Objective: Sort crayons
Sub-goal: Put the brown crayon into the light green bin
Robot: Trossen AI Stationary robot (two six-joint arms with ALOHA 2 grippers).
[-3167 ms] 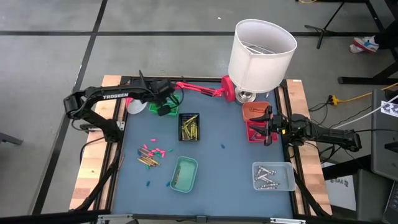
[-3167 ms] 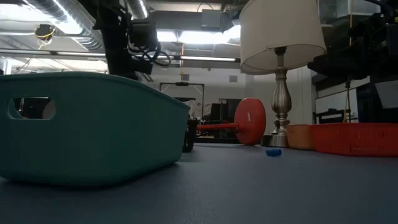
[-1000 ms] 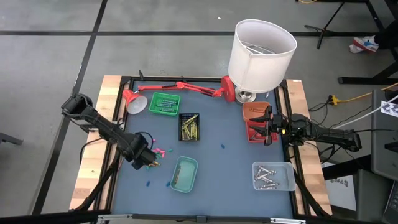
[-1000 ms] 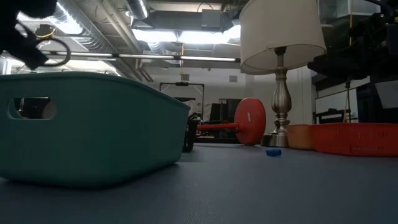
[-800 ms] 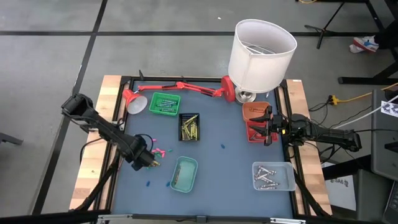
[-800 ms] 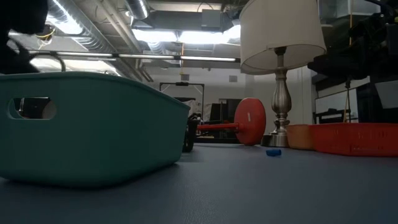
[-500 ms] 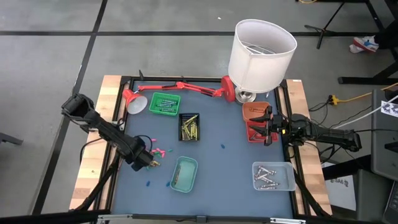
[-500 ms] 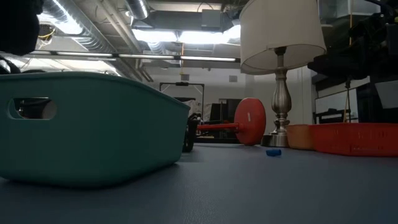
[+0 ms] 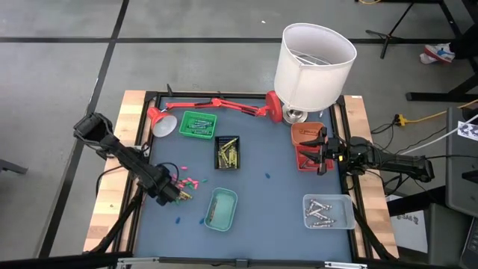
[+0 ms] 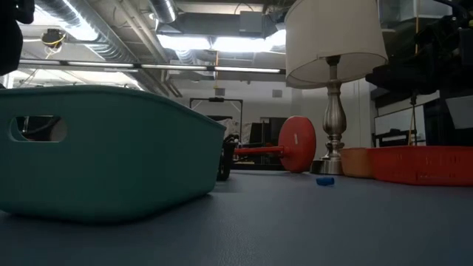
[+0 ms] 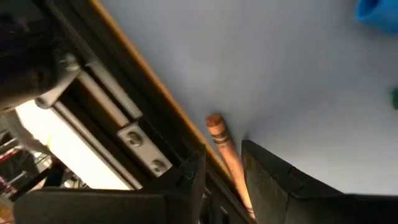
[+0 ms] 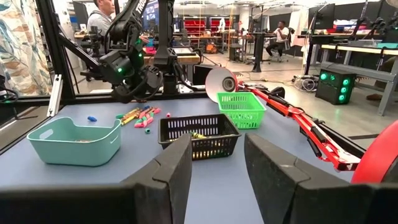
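Left gripper [image 9: 173, 196] low over loose crayons [image 9: 181, 185] at the mat's left edge.
No legible writing; its parted fingers straddle an orange crayon [image 11: 224, 148] without clamping it. Right gripper [image 9: 317, 152], fingers apart, hovers over the red tray [image 9: 306, 160].

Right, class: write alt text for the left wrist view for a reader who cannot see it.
A thin orange-brown crayon lies on the grey-blue table mat, pointing in between the left gripper's two open dark fingers. The table's wooden edge with its black metal frame runs alongside.

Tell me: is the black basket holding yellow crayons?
Yes, the black basket in the high view holds a bunch of yellow crayons.
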